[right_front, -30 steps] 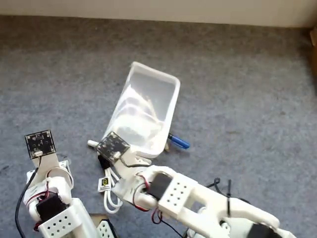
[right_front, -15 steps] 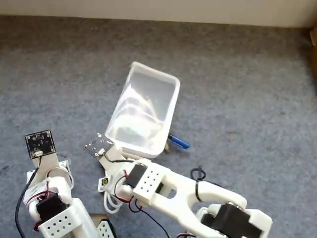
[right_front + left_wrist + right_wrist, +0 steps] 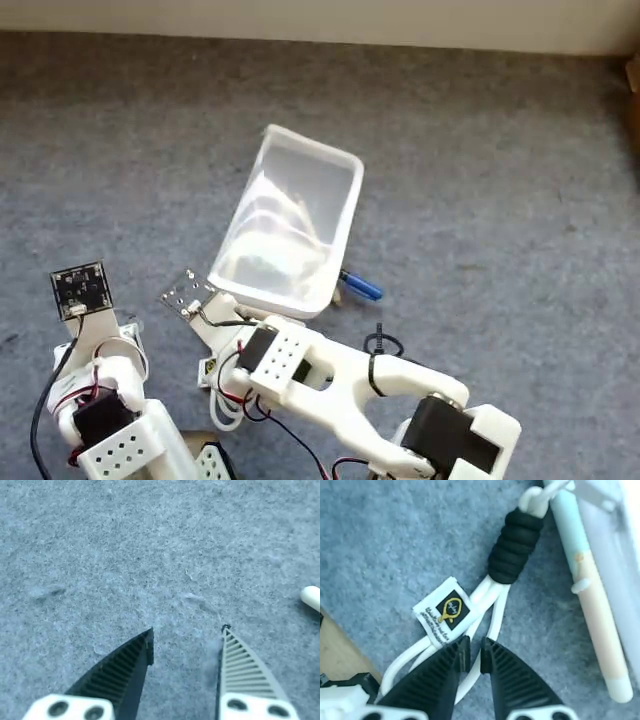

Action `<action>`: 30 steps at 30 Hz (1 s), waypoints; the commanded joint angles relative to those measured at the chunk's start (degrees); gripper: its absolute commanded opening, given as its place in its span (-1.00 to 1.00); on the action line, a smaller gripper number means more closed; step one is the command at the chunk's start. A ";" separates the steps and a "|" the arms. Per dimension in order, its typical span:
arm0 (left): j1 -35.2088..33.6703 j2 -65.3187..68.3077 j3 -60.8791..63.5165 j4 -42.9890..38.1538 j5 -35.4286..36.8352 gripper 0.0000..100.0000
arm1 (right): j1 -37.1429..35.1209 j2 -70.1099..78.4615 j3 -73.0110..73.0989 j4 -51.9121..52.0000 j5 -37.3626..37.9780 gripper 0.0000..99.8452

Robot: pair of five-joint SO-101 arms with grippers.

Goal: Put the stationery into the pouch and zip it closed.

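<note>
The right end effector (image 3: pixel 475 647) is narrowed onto a strand of the coiled white cable (image 3: pixel 516 545), just beside its tag (image 3: pixel 445 611); a pen (image 3: pixel 592 595) lies near

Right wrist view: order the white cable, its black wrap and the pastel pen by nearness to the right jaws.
1. white cable, a strand running between the jaws.
2. black wrap, farther along the same cable.
3. pastel pen, beyond the wrap, lying against the clear pouch.
</note>
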 commanded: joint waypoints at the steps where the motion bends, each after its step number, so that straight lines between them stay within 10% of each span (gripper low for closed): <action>1: 0.66 -0.48 0.84 -1.05 0.44 -0.58 | 0.40 -0.13 -2.68 -0.92 -0.26 -0.89; 30: 0.66 -0.48 1.19 -1.14 0.44 -0.58 | 3.30 0.31 -2.33 2.24 -0.18 -0.71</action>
